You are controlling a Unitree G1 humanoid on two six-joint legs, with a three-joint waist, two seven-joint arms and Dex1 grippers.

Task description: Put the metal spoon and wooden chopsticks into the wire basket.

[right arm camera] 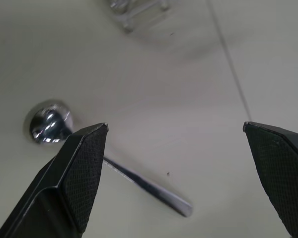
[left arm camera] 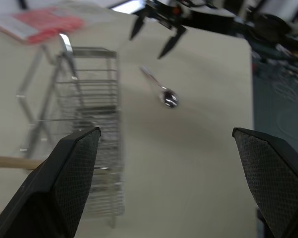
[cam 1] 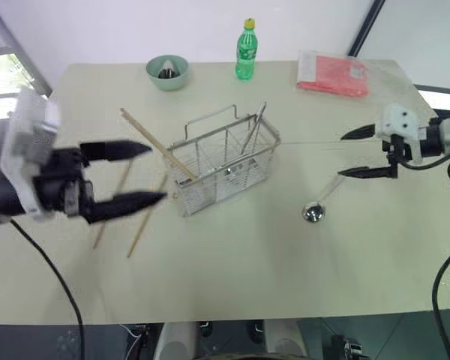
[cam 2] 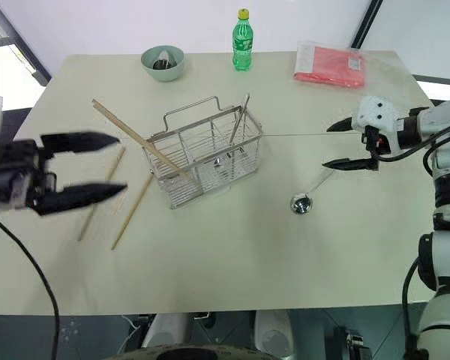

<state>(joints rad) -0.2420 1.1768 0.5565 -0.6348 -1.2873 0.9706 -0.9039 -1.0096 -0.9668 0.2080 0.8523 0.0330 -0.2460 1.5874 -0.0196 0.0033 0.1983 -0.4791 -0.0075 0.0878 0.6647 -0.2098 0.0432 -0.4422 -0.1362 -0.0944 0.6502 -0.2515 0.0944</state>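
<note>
On the worktop (cam 1: 247, 262), the wire basket (cam 1: 225, 161) stands mid-surface with one of the wooden chopsticks (cam 1: 156, 144) leaning on its rim; two more lie beside it. Right of the basket rests the metal spoon (cam 1: 315, 208). Both the left gripper (cam 1: 139, 174) and right gripper (cam 1: 360, 152) hover with fingers spread, empty.

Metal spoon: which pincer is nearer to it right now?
Right. The right pincer hovers open just above the metal spoon, beside its handle; the left pincer is open beyond the wire basket.
</note>
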